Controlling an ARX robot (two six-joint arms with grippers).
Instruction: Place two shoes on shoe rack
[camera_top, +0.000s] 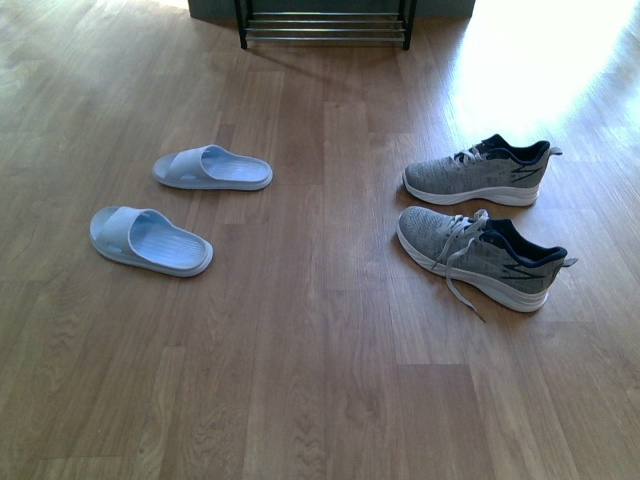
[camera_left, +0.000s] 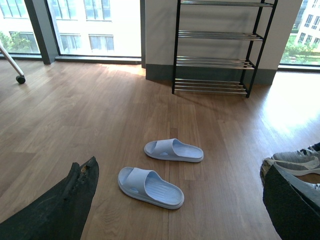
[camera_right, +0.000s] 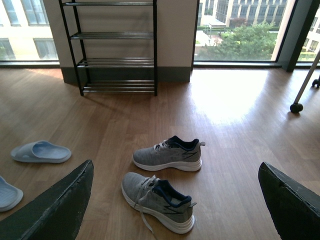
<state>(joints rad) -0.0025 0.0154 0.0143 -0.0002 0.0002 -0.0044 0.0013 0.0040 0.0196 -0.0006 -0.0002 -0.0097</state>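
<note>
Wooden floor with four shoes and, at the far end, the shoe rack, a black frame with chrome rods standing against a pale wall between tall windows. On the right lie two grey knit sneakers, side by side but not touching, toes pointing left. The far sneaker rests upright on its white sole. The near sneaker sits at a slight angle, its loose laces trailing onto the boards. On the left lie two pale blue slides, straps towards the left: the far slide and the near slide, apart from each other. All four shoes are on the floor, well apart from the rack. The left gripper points level towards the slides from well back, with its dark fingers spread wide and nothing between them. The right gripper points likewise towards the sneakers, jaws fully parted, holding nothing.
</note>
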